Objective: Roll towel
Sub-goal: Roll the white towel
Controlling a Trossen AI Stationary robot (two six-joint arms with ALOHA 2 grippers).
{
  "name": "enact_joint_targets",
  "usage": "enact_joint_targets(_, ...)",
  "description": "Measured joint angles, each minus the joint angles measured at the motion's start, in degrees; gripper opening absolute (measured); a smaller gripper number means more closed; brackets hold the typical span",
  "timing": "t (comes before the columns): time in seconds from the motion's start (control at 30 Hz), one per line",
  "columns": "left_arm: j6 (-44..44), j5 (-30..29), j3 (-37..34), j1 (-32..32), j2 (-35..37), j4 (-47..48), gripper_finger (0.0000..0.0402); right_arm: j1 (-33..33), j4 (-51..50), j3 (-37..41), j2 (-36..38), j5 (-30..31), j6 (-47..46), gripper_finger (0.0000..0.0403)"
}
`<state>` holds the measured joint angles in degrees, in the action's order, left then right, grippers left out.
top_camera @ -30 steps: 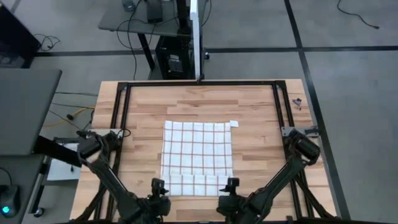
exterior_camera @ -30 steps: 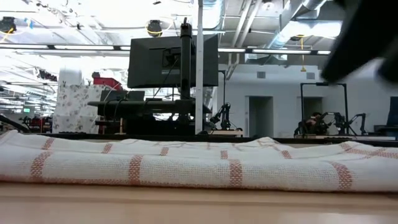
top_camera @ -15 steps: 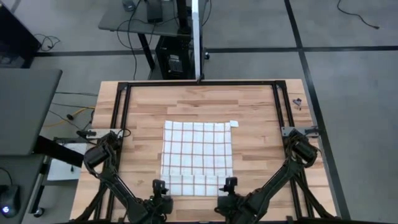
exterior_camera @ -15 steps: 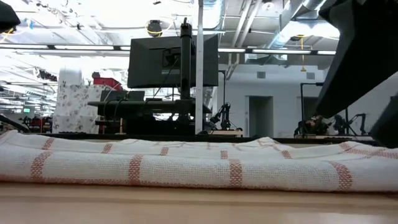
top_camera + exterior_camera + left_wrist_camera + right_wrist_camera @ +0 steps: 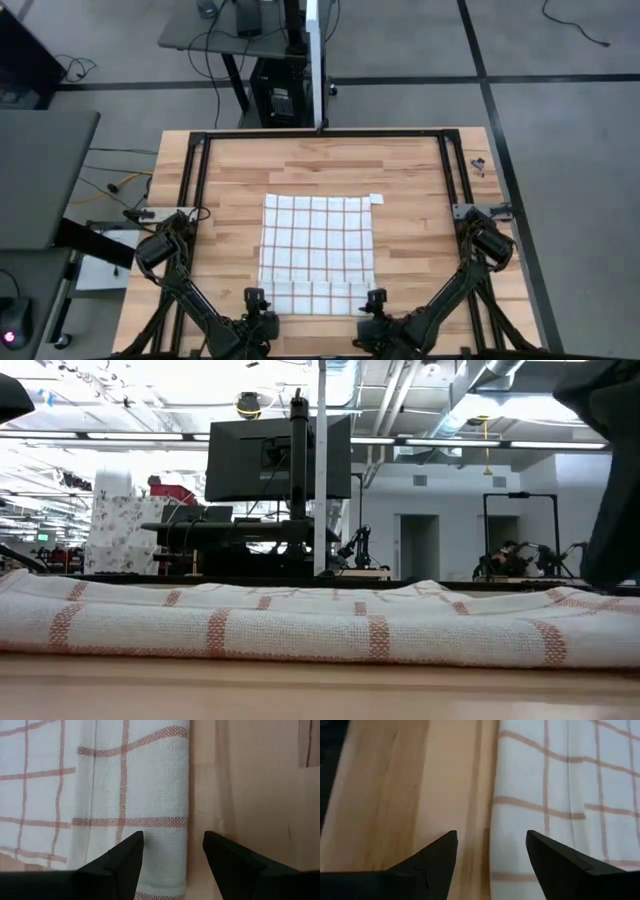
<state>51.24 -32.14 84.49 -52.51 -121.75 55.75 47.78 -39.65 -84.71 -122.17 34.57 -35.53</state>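
Observation:
The white towel (image 5: pixel 318 245) with red-brown grid lines lies flat on the wooden table, its small tag (image 5: pixel 376 198) at the far right corner. Its near edge is folded over into a strip (image 5: pixel 316 297), which fills the low view (image 5: pixel 300 625). My left gripper (image 5: pixel 258 300) is open over the strip's left end, its fingers on either side of the towel's left edge (image 5: pixel 186 820). My right gripper (image 5: pixel 376 300) is open over the strip's right end, astride the right edge (image 5: pixel 492 835). Neither shows contact with the cloth.
A black metal frame (image 5: pixel 320 133) runs along the table's far, left and right sides. Bare wood (image 5: pixel 220 190) lies to the left, right and far side of the towel. A monitor stand (image 5: pixel 298 470) and room fittings stand beyond the far edge.
My right gripper has shifted a little toward the table's right and near edges, and its arm has swung out toward the right side of the low view. The left arm's upper joints have sunk lower. The towel has stayed still.

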Motion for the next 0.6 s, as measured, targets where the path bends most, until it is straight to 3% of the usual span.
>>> enact_joint_targets(0.6, -1.9, 0.0, 0.0, 0.1, -0.1, 0.0, 0.0196, -2.5, 1.5, 3.4, -0.1, 0.2, 1.4, 0.0230)
